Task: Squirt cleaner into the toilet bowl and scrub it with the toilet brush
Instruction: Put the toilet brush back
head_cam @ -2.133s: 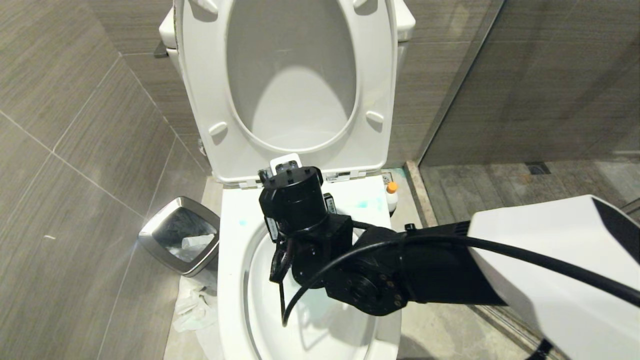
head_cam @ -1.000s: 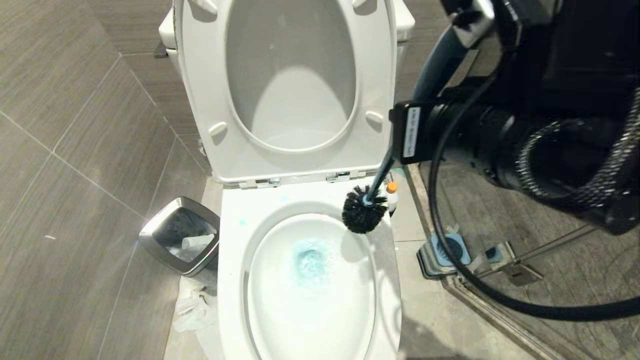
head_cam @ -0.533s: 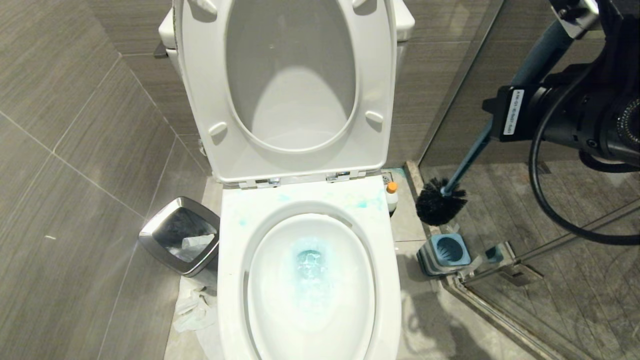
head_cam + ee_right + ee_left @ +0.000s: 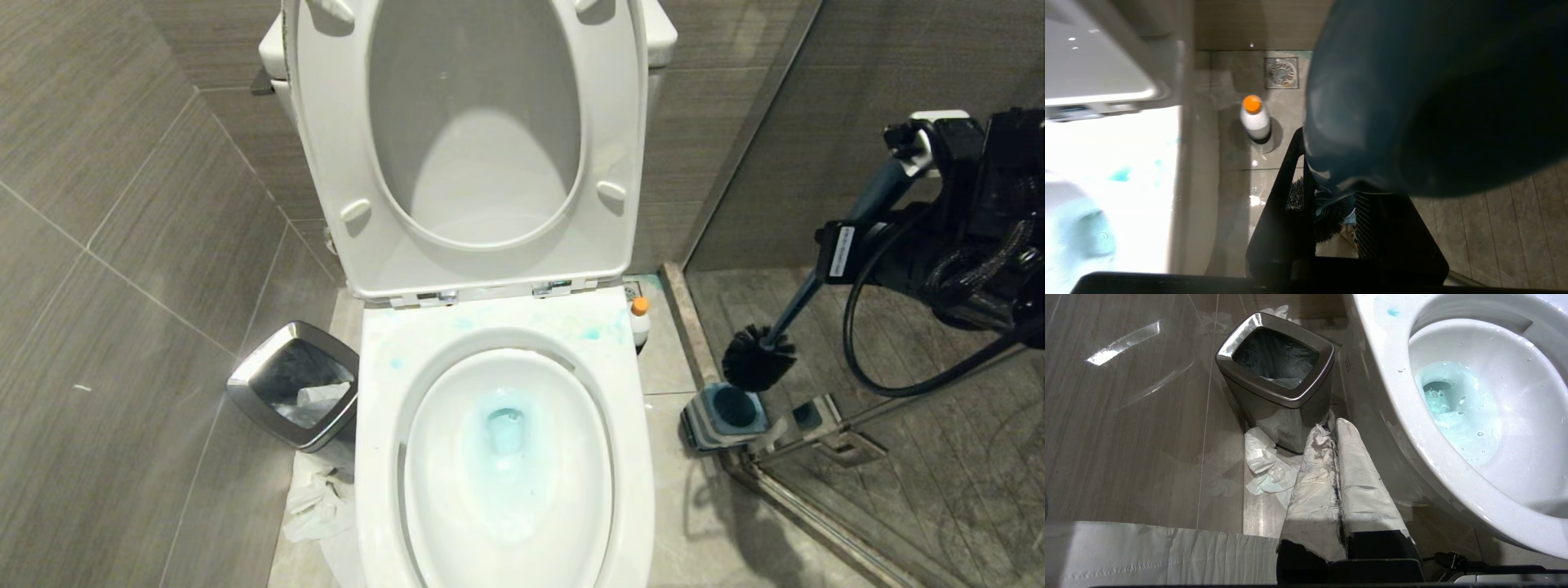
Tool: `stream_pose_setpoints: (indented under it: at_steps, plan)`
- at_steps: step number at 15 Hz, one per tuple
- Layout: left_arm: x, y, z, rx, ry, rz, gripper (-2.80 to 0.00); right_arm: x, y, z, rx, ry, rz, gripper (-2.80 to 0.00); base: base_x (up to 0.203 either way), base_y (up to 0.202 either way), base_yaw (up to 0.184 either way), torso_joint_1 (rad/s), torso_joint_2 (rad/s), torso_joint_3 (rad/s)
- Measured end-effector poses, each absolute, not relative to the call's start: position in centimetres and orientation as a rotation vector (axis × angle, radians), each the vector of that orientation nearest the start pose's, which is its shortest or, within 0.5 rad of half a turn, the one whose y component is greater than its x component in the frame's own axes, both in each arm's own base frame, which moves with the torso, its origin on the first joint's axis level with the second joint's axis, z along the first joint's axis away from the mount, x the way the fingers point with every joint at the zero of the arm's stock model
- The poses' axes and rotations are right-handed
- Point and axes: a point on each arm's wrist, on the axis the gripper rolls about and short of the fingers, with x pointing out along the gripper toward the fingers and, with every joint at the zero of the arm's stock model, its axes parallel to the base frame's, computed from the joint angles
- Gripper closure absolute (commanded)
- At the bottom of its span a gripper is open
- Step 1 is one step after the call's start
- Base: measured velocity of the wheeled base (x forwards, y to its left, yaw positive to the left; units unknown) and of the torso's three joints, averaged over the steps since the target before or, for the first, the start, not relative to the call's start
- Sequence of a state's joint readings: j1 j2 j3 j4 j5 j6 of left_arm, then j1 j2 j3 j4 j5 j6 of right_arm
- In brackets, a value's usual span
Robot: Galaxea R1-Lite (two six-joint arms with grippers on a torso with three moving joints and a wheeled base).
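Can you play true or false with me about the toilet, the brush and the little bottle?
1. The right gripper is holding the toilet brush. True.
2. The brush's bristly head is down inside the toilet bowl. False: it hangs just above the grey-blue holder on the floor beside the toilet.
3. The water in the bowl looks teal-blue. True.
4. The cleaner is lying in the waste bin. False: it stands upright on the floor on the other side of the toilet from the bin.
5. The toilet seat is folded down. False: the seat and lid are up.
6. The left gripper holds nothing. True: its fingers are shut, near the bin.
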State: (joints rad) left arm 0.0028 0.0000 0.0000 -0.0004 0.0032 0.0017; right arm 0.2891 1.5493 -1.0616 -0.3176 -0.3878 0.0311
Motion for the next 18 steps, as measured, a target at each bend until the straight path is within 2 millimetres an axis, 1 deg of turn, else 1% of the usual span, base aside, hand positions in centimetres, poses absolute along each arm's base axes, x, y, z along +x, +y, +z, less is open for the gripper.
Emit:
stream_pose_setpoints:
  at_steps: [5,10,14,18]
  plan:
    - [-2.3,0.0,7.6,0.001,0.000,0.006,0.00,31.3,5.2,21.0,-0.027,0.188,-0.152,0.00,0.000,0.000,0.000,0.000,0.00,0.000]
    - [-2.3,0.0,7.6,0.001,-0.001,0.006,0.00,34.6,4.2,16.5,-0.043,0.224,-0.193,0.00,0.000,0.000,0.000,0.000,0.00,0.000]
    - [-2.3,0.0,7.6,0.001,0.000,0.006,0.00,36.4,3.6,13.9,-0.047,0.225,-0.207,0.00,0.000,0.000,0.000,0.000,0.00,0.000]
    - [-2.3,0.0,7.5,0.002,0.000,0.006,0.00,37.6,3.3,12.1,-0.046,0.222,-0.200,0.00,0.000,0.000,0.000,0.000,0.00,0.000]
